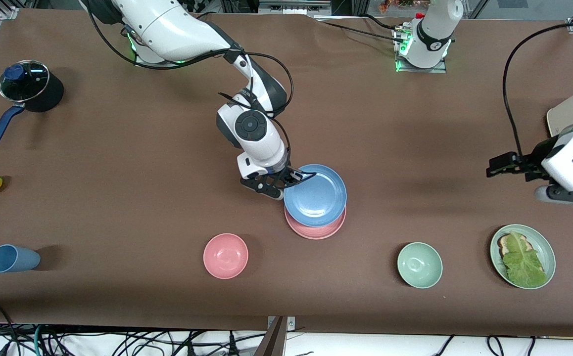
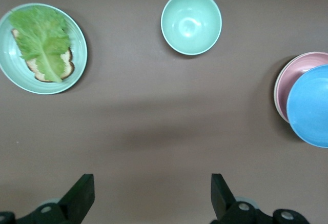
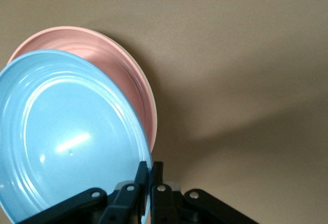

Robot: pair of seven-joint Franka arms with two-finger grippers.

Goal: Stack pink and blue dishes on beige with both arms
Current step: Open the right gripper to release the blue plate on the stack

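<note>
Right gripper (image 1: pixel 294 179) pinches the rim of one sky-blue flat round matte plate (image 1: pixel 315 195), held over one salmon-pink flat round plate (image 1: pixel 316 230); a thin cream-beige plate edge (image 3: pixel 149 88) shows under the pink one. Left gripper (image 2: pixel 148 196) hangs with fingers apart over bare table at the left arm's end. Two bowls: one pink (image 1: pixel 225 255), one pale green (image 1: pixel 419 265). One green plate with lettuce (image 1: pixel 522 255).
</note>
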